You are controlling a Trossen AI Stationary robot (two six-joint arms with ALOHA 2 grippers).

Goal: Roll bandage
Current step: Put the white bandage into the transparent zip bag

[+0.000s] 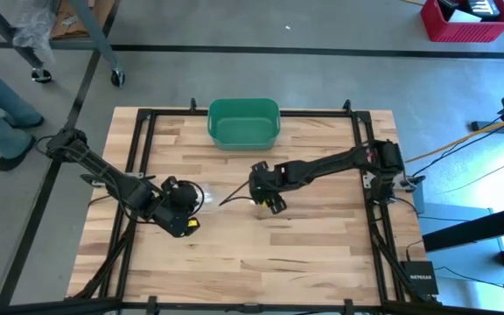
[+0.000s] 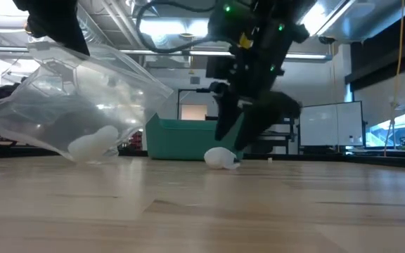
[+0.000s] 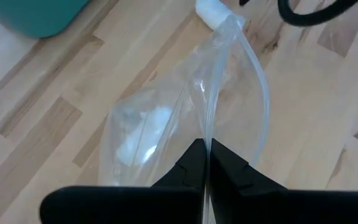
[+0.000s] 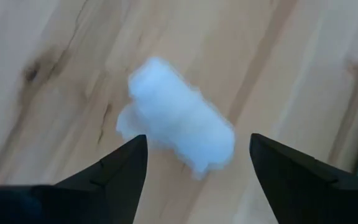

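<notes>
Two matte black, slender jointed robot arms (image 1: 322,166) sit on black frame rails of the pale wooden slatted table (image 1: 252,254). A small yellow tag marks each wrist. Green indicator lights glow on the right arm's housing (image 2: 255,28).

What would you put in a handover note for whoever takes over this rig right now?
Left pincer: shut on the edge of a clear plastic bag, held up off the wooden table; something white sits inside the bag.
Right pincer: open, hovering over a white bandage roll that lies loose on the table, near the bag's mouth.
Green bin: at the table's far edge; contents cannot be told.
Done: bag gripped and lifted.
Left: the bandage roll on the table is not yet grasped; it likely needs picking up next.
</notes>
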